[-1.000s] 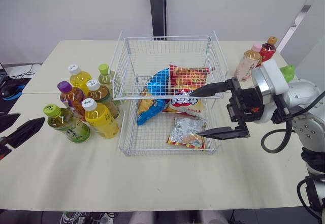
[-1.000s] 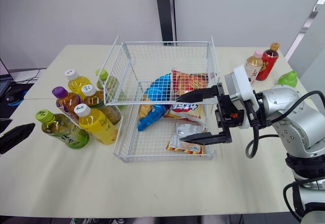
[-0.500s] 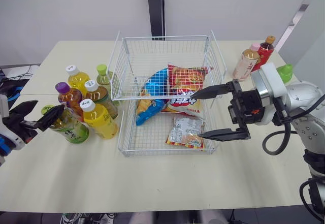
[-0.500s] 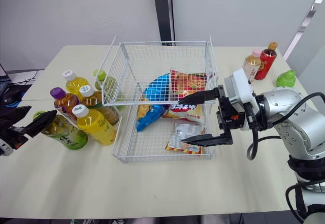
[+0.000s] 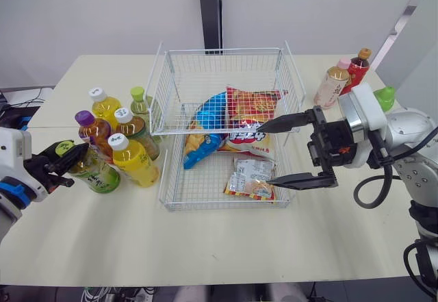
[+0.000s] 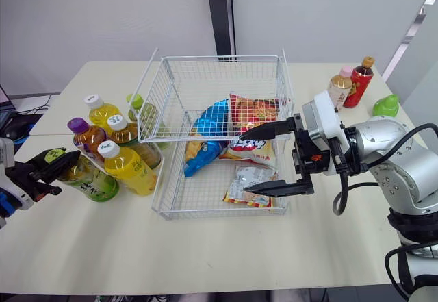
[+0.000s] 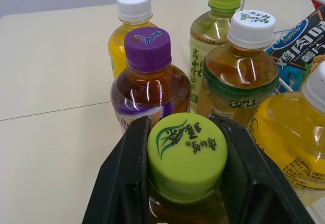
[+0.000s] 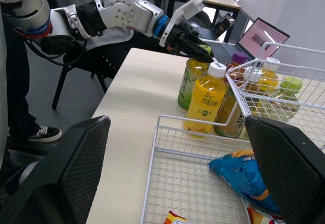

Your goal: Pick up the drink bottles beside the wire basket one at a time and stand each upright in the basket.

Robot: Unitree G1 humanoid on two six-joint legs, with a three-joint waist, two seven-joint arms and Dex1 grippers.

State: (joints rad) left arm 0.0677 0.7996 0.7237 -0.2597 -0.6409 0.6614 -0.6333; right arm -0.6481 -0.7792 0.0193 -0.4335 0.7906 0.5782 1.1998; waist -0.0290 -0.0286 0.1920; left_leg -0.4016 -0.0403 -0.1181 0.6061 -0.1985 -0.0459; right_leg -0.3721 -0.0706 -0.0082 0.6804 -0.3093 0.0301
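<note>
Green-capped bottle (image 5: pixel 96 170) sits near the left edge of the tabletop (image 5: pixel 205 247), at the front of a cluster of bottles just beside the wire basket (image 5: pixel 222 54). The left gripper (image 5: pixel 63 157) is clamped on its cap; in the left wrist view, the black fingers (image 7: pixel 127 183) press against the cap on both sides. Behind it stand a purple-capped bottle (image 5: pixel 92 131), an amber bottle (image 5: pixel 137 129), two yellow bottles (image 5: pixel 133 159) with white caps and a pale bottle (image 5: pixel 141 103) with a light green cap, all packed closely together.

The basket sits mid-table and holds a blue snack bag (image 5: pixel 209 127), a red snack bag (image 5: pixel 252 114) and a small flat packet (image 5: pixel 251 179). The right gripper (image 5: pixel 264 155) hangs over the basket's right side with its fingers spread wide, holding nothing. Near the far right corner stand a beige bottle (image 5: pixel 332 86) and a red bottle (image 5: pixel 356 68).
</note>
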